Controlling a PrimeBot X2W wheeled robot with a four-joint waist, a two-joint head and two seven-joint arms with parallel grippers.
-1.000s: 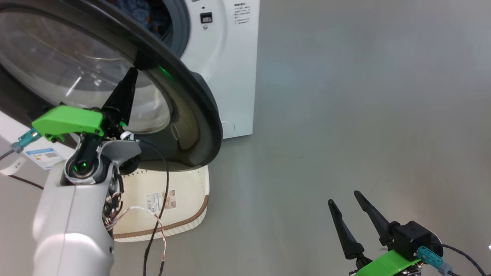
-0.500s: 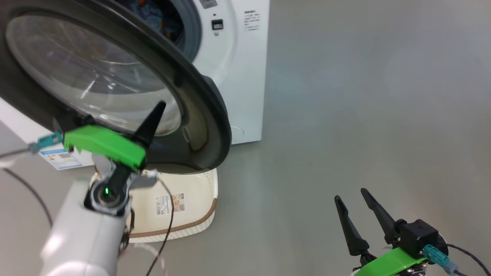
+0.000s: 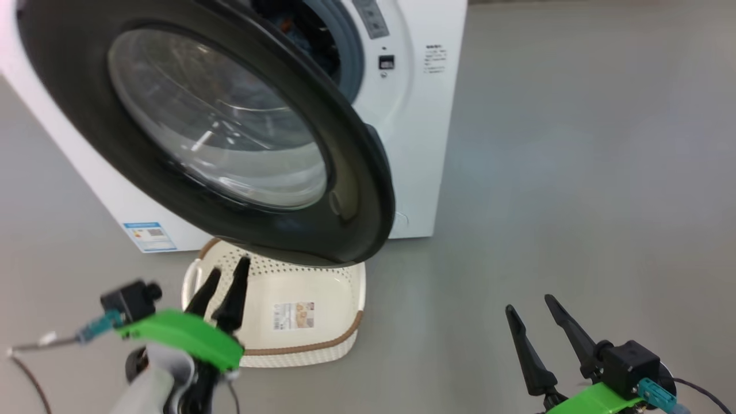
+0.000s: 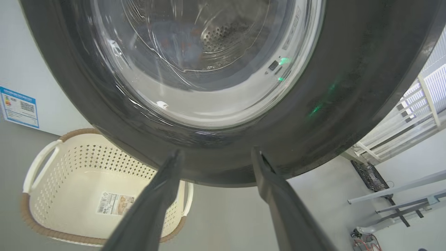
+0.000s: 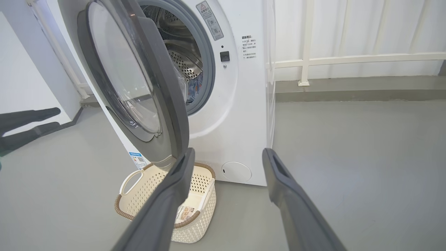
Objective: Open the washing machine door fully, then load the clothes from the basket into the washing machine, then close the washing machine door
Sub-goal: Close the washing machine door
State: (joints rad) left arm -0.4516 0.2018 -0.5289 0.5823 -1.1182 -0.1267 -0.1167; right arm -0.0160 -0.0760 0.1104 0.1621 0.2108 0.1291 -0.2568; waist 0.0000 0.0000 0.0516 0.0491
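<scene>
The washing machine door, glossy black around a bulging glass window, stands swung out from the front of the white washing machine, its lower rim hanging over the basket on the grey floor; the clothes, a glimpse of blue fabric with orange specks, lie inside the perforated steel drum behind the grey gasket, while the cream basket, brown at its rim and set just before the machine's foot, shows its smooth floor and a barcode label stuck there, the print too small to read. A blue sticker sits low on the machine's front, a warning sticker with a red triangle lies beside the opening, and a block of small print sits to the right of a dark square fitting, none of it legible; a round cap marks the lower corner. The left gripper is low in front of the basket with its two dark fingers spread and nothing between them, the tips, seen from its wrist, overlapping the door's bottom rim; whether they touch it cannot be told. The right gripper hangs well apart over bare floor, fingers likewise released and grasping nothing. A white railing and a pale curtain stand beyond the machine
</scene>
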